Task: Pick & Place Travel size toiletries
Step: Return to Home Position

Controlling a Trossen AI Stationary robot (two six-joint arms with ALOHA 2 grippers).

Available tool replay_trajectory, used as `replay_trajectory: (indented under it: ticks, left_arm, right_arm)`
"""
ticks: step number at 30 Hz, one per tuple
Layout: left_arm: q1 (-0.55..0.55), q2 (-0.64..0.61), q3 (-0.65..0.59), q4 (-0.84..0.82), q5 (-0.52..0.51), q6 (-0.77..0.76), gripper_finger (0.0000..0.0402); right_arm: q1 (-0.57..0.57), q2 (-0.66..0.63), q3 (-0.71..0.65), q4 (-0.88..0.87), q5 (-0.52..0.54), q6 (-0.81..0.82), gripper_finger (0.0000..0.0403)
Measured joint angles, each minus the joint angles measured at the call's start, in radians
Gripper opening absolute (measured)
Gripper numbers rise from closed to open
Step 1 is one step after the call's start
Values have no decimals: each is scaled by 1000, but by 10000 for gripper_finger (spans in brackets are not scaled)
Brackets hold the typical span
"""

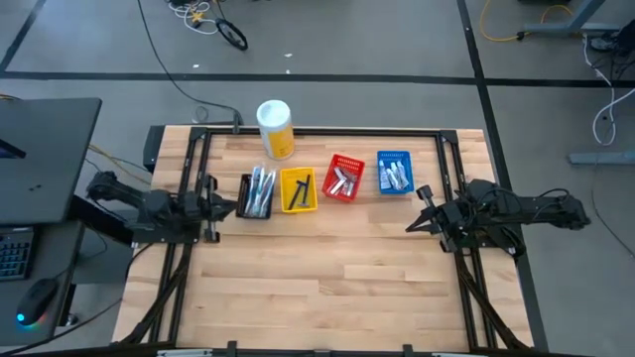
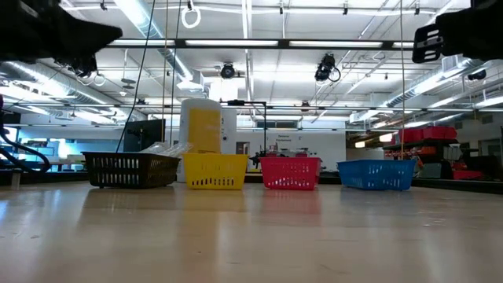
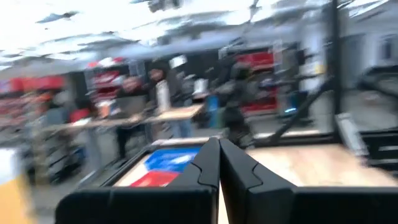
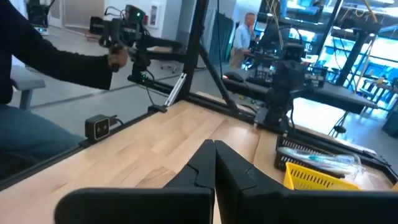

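Note:
Four small baskets stand in a row on the far half of the table. The black basket (image 1: 256, 193) holds pale toothbrushes, the yellow one (image 1: 298, 190) dark razors, the red one (image 1: 343, 179) silver tubes, the blue one (image 1: 394, 174) white tubes. My left gripper (image 1: 235, 206) (image 3: 219, 144) hovers shut at the table's left side, just left of the black basket. My right gripper (image 1: 415, 220) (image 4: 213, 145) hovers shut at the right side, near and right of the blue basket. Neither holds anything.
A big yellow canister with a white lid (image 1: 275, 129) stands at the far edge behind the black and yellow baskets. The wooden table's near half (image 1: 317, 288) is bare wood. A dark metal frame (image 1: 466, 268) runs along the table's sides. People show in the room beyond.

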Motion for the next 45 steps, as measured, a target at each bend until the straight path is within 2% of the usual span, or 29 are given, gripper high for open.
replay_trajectory:
  ticks: [4,10,12,16,23,27,31,39,45]
  left_arm:
    - [47,2,1,-28,-40,-7,6]
    - [103,2,0,-111,95,-93,7]
    - [116,1,0,-157,58,-133,6]
    - [133,9,1,-179,-99,-182,12]
    - [136,10,1,-182,-110,-219,18]
    - [136,10,1,-183,-111,-255,15]
    - [136,10,1,-184,-111,-222,17]
    - [136,10,0,-179,-111,-202,16]
    - [136,10,0,-177,-109,-213,16]
  right_arm:
    - [0,-35,-5,-21,-1,10,2]
    - [0,-79,-5,-88,-82,18,2]
    - [0,-78,-5,-94,-109,30,2]
    - [0,-78,-6,-98,-116,40,2]
    - [0,-78,-99,39,-119,51,2]
    - [0,-78,-119,101,-56,70,2]
    - [0,-77,-121,82,17,145,2]
    - [-1,-74,-121,78,20,170,2]
    - [0,-74,-121,80,131,194,2]
